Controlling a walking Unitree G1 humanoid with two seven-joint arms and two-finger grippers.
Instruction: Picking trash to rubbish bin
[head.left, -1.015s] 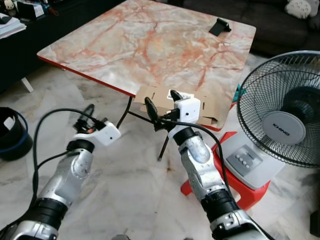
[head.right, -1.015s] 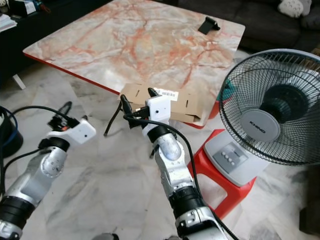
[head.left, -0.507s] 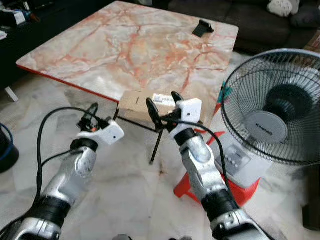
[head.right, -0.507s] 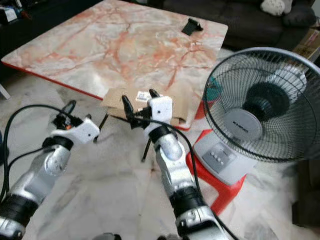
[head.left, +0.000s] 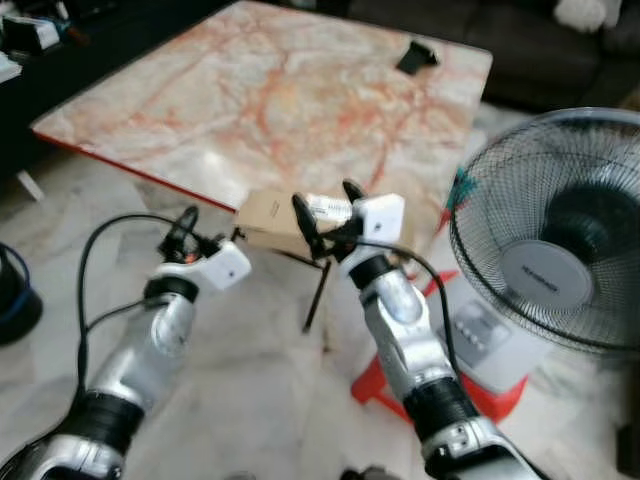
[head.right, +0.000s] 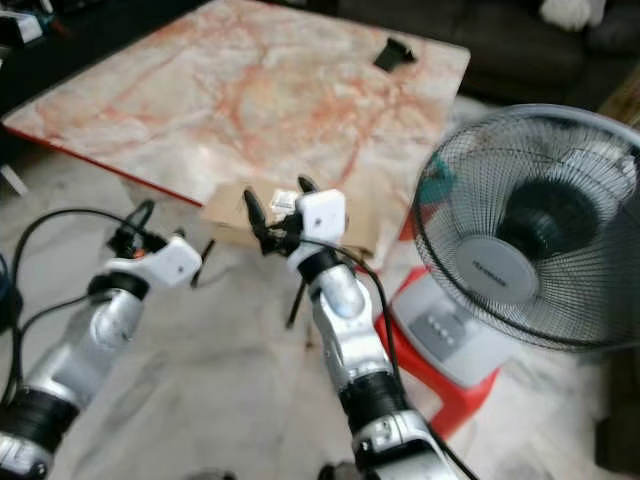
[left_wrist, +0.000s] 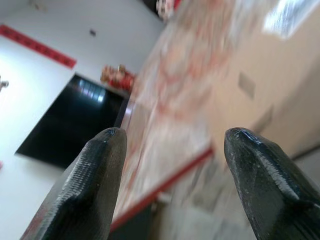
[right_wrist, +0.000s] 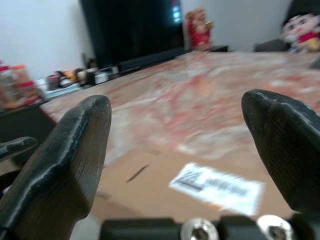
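A shallow brown cardboard box (head.left: 268, 213) with a white label lies on the near edge of the marble table (head.left: 250, 110) and overhangs it. My right gripper (head.left: 325, 196) is open, held just in front of and above the cardboard, fingers spread wide. In the right wrist view the cardboard (right_wrist: 145, 185) and its label (right_wrist: 216, 185) lie close beneath the fingers (right_wrist: 65, 150). My left gripper (head.left: 184, 224) is open and empty, lower and to the left over the floor. A dark bin with a blue rim (head.left: 14, 295) stands at the far left.
A standing fan (head.left: 560, 250) rests on a red stool (head.left: 385, 372) right of my right arm. A thin black table leg (head.left: 318, 295) slants down below the cardboard. A small black object (head.left: 416, 56) lies at the table's far side. The floor is pale marble.
The whole picture has shifted as the camera moved. The cardboard now sits closer to my right gripper's fingers. Both grippers have stayed open and the arms have moved a little.
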